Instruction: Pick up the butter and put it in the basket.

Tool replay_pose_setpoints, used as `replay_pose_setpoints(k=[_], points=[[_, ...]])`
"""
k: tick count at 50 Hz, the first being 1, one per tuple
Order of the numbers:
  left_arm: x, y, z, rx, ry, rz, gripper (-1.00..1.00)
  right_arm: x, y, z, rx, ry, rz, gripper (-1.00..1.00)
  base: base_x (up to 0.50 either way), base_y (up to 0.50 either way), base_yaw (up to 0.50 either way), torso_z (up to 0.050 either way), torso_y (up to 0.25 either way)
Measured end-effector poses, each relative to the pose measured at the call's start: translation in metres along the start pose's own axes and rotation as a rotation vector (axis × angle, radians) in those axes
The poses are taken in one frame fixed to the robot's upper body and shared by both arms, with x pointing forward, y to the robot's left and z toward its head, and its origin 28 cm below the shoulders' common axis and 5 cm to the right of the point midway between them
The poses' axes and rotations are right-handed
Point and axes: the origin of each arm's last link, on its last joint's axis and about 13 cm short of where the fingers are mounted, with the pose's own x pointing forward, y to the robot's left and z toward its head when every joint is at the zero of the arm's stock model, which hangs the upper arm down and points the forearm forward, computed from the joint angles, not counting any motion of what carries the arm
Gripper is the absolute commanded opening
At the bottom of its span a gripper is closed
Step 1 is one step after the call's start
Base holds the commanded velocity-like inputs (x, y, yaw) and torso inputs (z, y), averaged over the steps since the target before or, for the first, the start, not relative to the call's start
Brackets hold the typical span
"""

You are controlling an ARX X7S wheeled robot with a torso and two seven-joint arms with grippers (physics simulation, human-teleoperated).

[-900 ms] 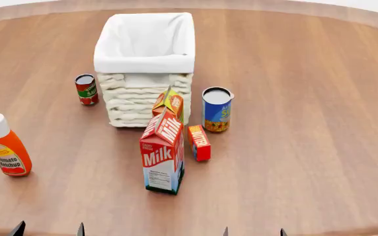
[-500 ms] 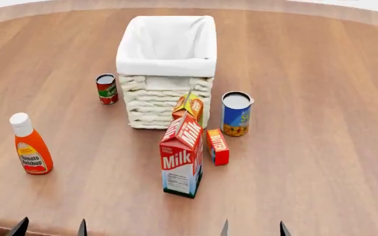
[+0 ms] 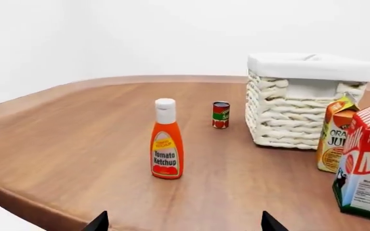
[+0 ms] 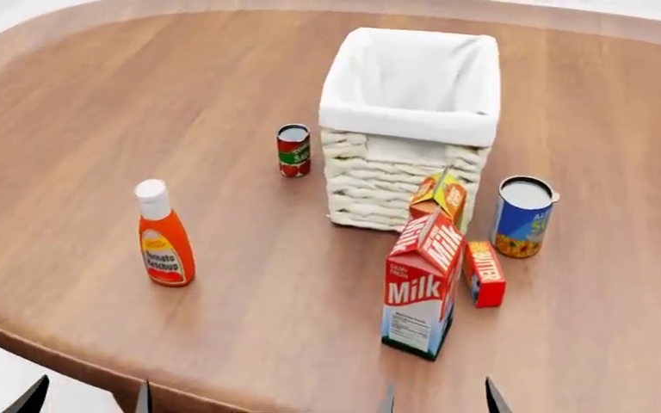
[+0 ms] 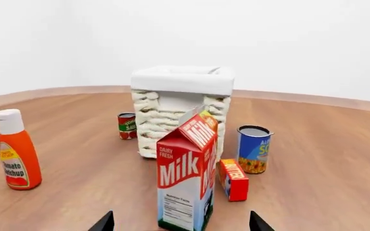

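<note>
The butter [image 4: 484,273] is a small red box lying on the table, right of the milk carton [image 4: 423,284] and in front of the blue can [image 4: 523,217]; it also shows in the right wrist view [image 5: 234,179]. The cream wicker basket [image 4: 404,176] with a white liner stands behind them, seen too in the left wrist view [image 3: 304,106] and the right wrist view [image 5: 180,113]. My left gripper [image 4: 87,397] and right gripper [image 4: 436,397] are open and empty at the table's near edge, well short of the butter. The butter is out of the left wrist view.
An orange ketchup bottle [image 4: 163,234] stands at the left, a small red can [image 4: 293,150] left of the basket. An orange juice carton [image 4: 442,196] leans between the basket and the milk carton. The table's curved near edge [image 4: 78,353] runs just ahead of the left gripper.
The head view has swung to the left: every object has shifted to the right in the picture and the table's near left edge now shows. Nothing on the table has moved.
</note>
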Motion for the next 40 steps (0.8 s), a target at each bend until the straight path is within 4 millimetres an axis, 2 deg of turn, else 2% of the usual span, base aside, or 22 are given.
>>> replay_pose_setpoints(k=[20, 25, 40], points=[[-0.0021, -0.0014, 0.0003, 0.007, -0.003, -0.004, 1.0, 0.0002, 0.0015, 0.0024, -0.022, 0.002, 0.012, 1.0, 0.01, 0.0, 0.5, 0.0, 0.0], [-0.0023, -0.0014, 0.0003, 0.009, -0.003, -0.004, 1.0, 0.0005, 0.0025, 0.0036, -0.026, 0.005, 0.015, 1.0, 0.0, -0.01, 0.0, 0.0, 0.0], [-0.0024, -0.0012, 0.0017, 0.009, -0.005, -0.006, 1.0, -0.0003, 0.0035, 0.0082, 0.022, -0.042, 0.04, 1.0, 0.06, -0.51, 0.0, 0.0, 0.0]])
